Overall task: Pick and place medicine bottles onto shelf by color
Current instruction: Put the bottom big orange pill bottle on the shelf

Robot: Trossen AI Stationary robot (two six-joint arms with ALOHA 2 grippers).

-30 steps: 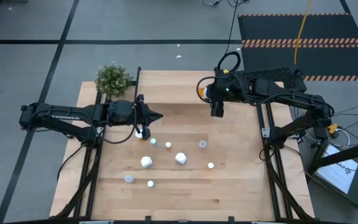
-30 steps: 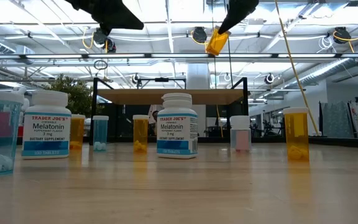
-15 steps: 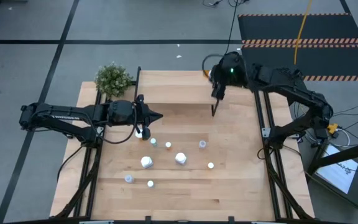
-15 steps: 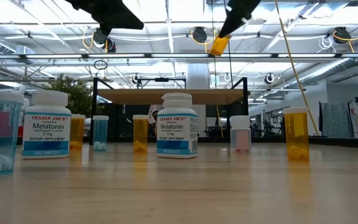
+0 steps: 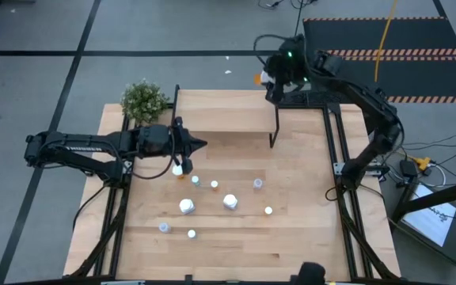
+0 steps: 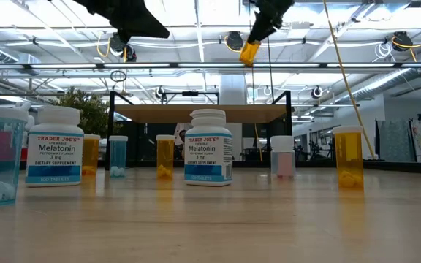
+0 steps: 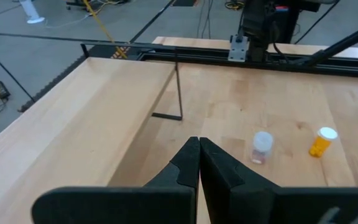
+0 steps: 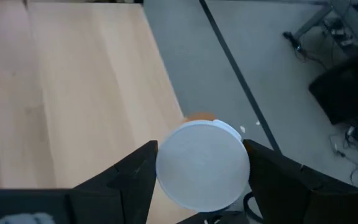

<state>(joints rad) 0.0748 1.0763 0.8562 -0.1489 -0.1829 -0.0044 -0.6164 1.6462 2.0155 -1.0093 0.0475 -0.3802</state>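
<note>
My right gripper (image 5: 269, 77) is shut on an orange medicine bottle (image 5: 258, 78) with a white cap (image 8: 202, 163), high in the air over the table's far edge, above and behind the shelf (image 6: 199, 113). My left gripper (image 5: 202, 146) is shut and empty, hovering level by the shelf's left legs, above a white-capped bottle (image 5: 177, 168). Several other bottles stand upright on the table: two white Melatonin bottles (image 6: 208, 148) (image 6: 55, 146), orange ones (image 6: 349, 157) and pale blue ones (image 6: 118, 155). My right gripper pinches the orange bottle at its cap end (image 8: 163, 165) between the two fingers (image 8: 135, 171), one on each side. The cap's flat top faces back toward the wrist and the orange body (image 6: 249, 52) points away. The bottle hangs tilted, lifted clear of everything.
A small green plant (image 5: 143, 100) stands at the table's far left corner. The shelf's thin black legs (image 5: 275, 127) rise from the far half of the table. Black frame rails (image 5: 340, 158) run along the table's right side. Bare wood lies near the front edge (image 5: 236, 253).
My right gripper has carried the orange bottle from above the shelf's right end toward the table's far edge and a little up, turning as it went. The bottle stays in the hold, tilted and clear.
</note>
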